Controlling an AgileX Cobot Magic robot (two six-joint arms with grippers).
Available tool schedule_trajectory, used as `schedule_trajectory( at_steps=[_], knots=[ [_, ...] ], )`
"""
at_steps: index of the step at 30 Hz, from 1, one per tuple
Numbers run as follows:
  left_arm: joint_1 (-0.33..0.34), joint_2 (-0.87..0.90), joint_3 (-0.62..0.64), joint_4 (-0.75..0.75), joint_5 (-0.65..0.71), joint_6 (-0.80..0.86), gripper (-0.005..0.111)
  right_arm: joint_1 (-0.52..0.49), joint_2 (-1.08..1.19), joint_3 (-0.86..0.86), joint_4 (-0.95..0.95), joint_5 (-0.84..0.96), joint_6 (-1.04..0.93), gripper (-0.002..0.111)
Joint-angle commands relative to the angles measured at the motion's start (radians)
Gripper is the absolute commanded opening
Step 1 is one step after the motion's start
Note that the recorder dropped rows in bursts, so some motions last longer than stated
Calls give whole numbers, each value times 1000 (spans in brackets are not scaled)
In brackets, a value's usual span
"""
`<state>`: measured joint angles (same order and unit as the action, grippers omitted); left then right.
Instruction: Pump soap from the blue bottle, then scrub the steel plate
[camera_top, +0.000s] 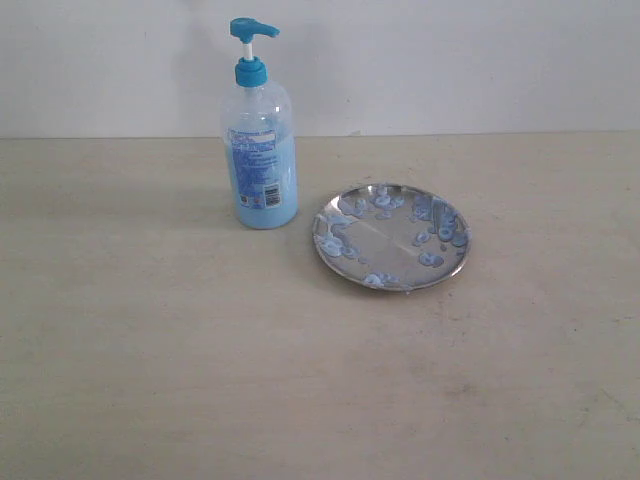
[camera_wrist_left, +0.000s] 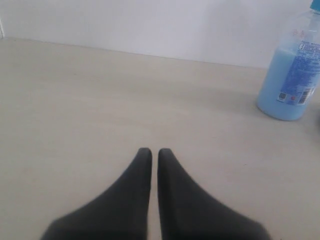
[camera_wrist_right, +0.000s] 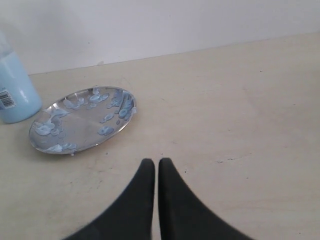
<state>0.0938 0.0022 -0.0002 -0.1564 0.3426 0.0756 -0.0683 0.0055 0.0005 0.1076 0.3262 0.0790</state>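
No word, brand or number can be read anywhere in these views. The only print is on the blue bottle (camera_top: 260, 150), which stands left of middle on the far part of the bench (camera_top: 150, 350). Its white-and-blue label (camera_top: 259, 160) carries lines of text too small and blurred to make out. Along the label's lower edge are a small dark square code (camera_wrist_left: 282, 96) and a barcode (camera_wrist_left: 303, 98), with digits illegible.

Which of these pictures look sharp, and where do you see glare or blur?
Exterior view: soft, even light, hardly any shadows, the steel plate mirroring the pale wall. Left wrist view: the left hand is dark and fuzzy toward the frame's edge; the blue bottle is cropped. Right wrist view: the right hand likewise soft-edged, the plate glinting.
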Motion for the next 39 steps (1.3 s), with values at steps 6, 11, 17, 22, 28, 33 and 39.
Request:
schedule_trajectory(
  at_steps=[6, 11, 17, 22, 28, 33, 39],
  knots=[
    [4, -2, 0, 11, 0, 52, 4, -4, -6, 0, -8, -4, -2, 0],
    [4, -2, 0, 11, 0, 52, 4, -4, -6, 0, -8, 0, -2, 0],
    [4, -2, 0, 11, 0, 52, 4, -4, -6, 0, -8, 0, -2, 0],
    [4, -2, 0, 11, 0, 52, 4, -4, -6, 0, -8, 0, -2, 0],
    [4, -2, 0, 11, 0, 52, 4, -4, -6, 0, -8, 0, -2, 0],
    [4, -2, 0, 11, 0, 52, 4, -4, -6, 0, -8, 0, -2, 0],
    [4, -2, 0, 11, 0, 52, 4, -4, -6, 0, -8, 0, -2, 0]
  ],
)
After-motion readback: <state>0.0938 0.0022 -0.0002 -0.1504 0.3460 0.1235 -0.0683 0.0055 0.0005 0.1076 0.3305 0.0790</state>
